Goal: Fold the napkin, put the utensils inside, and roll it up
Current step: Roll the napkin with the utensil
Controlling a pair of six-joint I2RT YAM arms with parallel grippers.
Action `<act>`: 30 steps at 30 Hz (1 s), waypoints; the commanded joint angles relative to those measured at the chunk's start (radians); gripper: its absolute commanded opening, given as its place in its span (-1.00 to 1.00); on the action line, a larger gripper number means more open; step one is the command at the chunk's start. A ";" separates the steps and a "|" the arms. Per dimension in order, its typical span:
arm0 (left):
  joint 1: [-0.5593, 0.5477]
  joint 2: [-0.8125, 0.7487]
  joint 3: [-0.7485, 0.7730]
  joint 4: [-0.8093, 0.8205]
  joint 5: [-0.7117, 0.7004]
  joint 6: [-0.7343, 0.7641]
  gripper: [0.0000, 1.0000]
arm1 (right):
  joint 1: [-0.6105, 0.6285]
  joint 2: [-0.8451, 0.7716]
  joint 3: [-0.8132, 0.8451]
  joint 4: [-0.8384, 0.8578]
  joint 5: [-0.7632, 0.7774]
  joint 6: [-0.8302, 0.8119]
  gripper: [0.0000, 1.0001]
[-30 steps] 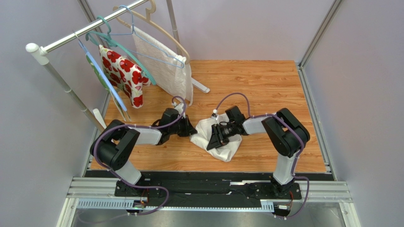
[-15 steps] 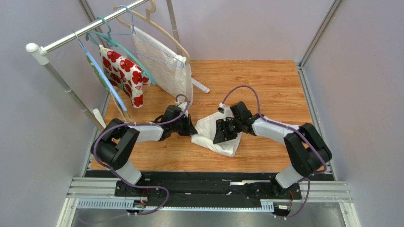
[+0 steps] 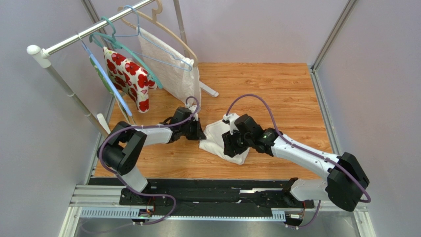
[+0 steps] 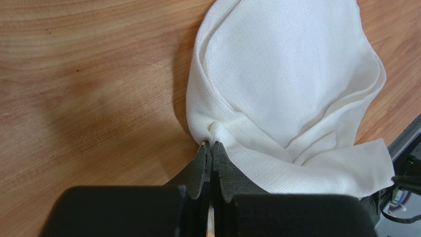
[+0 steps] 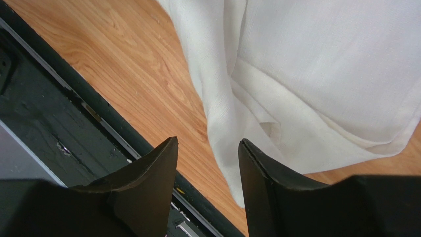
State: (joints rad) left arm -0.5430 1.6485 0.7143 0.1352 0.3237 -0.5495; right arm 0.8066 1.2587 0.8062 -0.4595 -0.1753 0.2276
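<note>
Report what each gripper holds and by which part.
Left gripper pinches the large off-white soft cloth napkin by a bunched fold at its edge. Right gripper is open over the napkin, holding nothing.

Wooden table (image 3: 276, 89) with a clothes rack (image 3: 84, 34) off at 10 o'clock. A red-flowered cloth (image 3: 129, 76) hangs from it, and just beside that, toward 11, a textured white cloth (image 3: 173, 64), among a bunch of hangers (image 3: 163, 27) (can't tell which carries which). Black rail (image 3: 217, 195) along 6 o'clock.
</note>
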 commanded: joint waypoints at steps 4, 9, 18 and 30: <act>-0.003 0.043 0.053 -0.101 -0.034 0.057 -1.00 | 0.072 0.008 -0.019 -0.038 0.117 0.026 0.06; -0.002 0.057 0.073 -0.121 -0.035 0.068 -1.00 | 0.126 0.045 -0.009 -0.080 0.213 0.038 0.05; -0.002 0.066 0.083 -0.132 -0.038 0.083 -1.00 | 0.161 0.068 -0.007 -0.108 0.344 0.061 0.06; 0.000 0.073 0.106 -0.177 -0.049 0.091 -1.00 | 0.160 0.108 -0.030 -0.143 0.278 0.136 -0.32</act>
State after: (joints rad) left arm -0.5438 1.6932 0.8047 0.0292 0.3279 -0.5030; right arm 0.9615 1.3624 0.7841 -0.5888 0.1234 0.3099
